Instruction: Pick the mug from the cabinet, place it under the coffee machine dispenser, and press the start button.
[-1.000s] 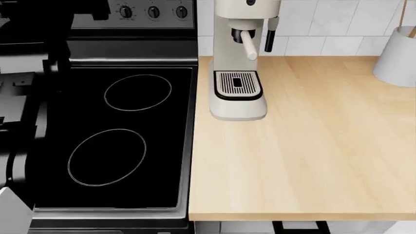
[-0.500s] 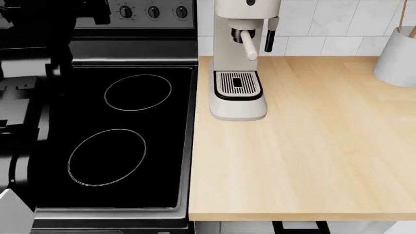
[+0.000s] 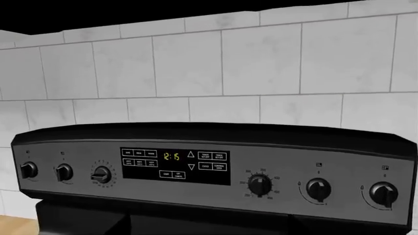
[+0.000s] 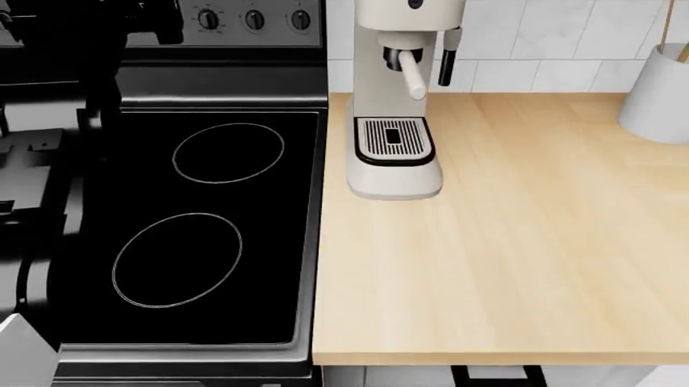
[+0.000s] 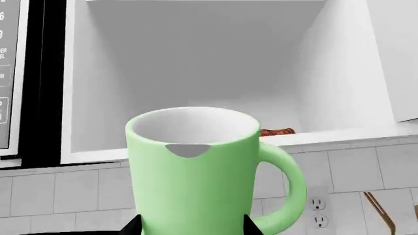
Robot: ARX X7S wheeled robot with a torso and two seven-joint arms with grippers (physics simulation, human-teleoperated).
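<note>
The light green mug [image 5: 193, 171] stands upright between the black fingertips [image 5: 132, 226] of my right gripper [image 5: 193, 229], which is shut on its lower body. Its loop handle [image 5: 290, 183] sticks out to one side. Behind it is the open white cabinet [image 5: 196, 73]. The mug and right gripper do not show in the head view. The cream coffee machine [image 4: 396, 173] stands at the counter's back left, with its dark dispenser [image 4: 401, 58], cream stick handle [image 4: 414, 81] and bare slotted drip tray [image 4: 393, 139]. My left arm [image 4: 43, 161] is a dark shape over the stove's left side; its jaws are not discernible.
A black stove [image 4: 194, 226] lies left of the wooden counter [image 4: 506, 258]; its control panel [image 3: 176, 164] fills the left wrist view. A thin black steam wand [image 4: 447, 60] hangs beside the dispenser. A tall white-grey container [image 4: 657, 101] stands at the back right. A brown object [image 5: 277, 131] lies in the cabinet.
The dark parts of my left arm have shifted slightly at the left edge of the head view. The coffee machine and counter are unchanged.
</note>
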